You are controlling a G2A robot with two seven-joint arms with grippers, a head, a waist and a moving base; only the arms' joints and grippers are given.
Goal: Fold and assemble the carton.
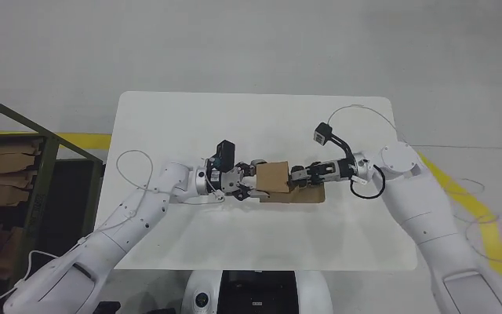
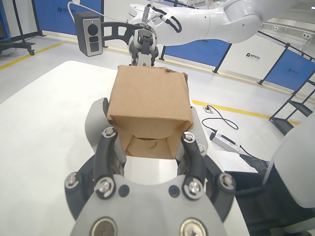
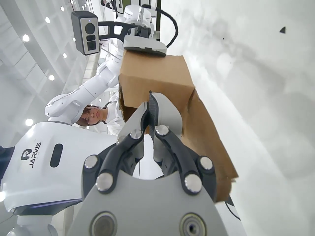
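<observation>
A small brown carton (image 1: 273, 176) is held in the air above the middle of the white table (image 1: 180, 118), with one long flap (image 1: 312, 196) sticking out above the table on the right arm's side. My left gripper (image 2: 147, 114) is shut on the carton (image 2: 150, 94), one finger (image 2: 97, 114) on each side wall; the end facing it is open with inner flaps folded in. My right gripper (image 3: 149, 96) is shut, its tips against the carton's (image 3: 157, 72) opposite end beside the flat flap (image 3: 209, 133). It also shows behind the carton's far edge as the right gripper (image 2: 142, 61).
A green rack (image 1: 23, 173) with stacked cardboard stands off the table's left edge. Bare table surface lies below the carton. A power cable and adapter (image 2: 224, 140) lie on the floor beyond the table's edge.
</observation>
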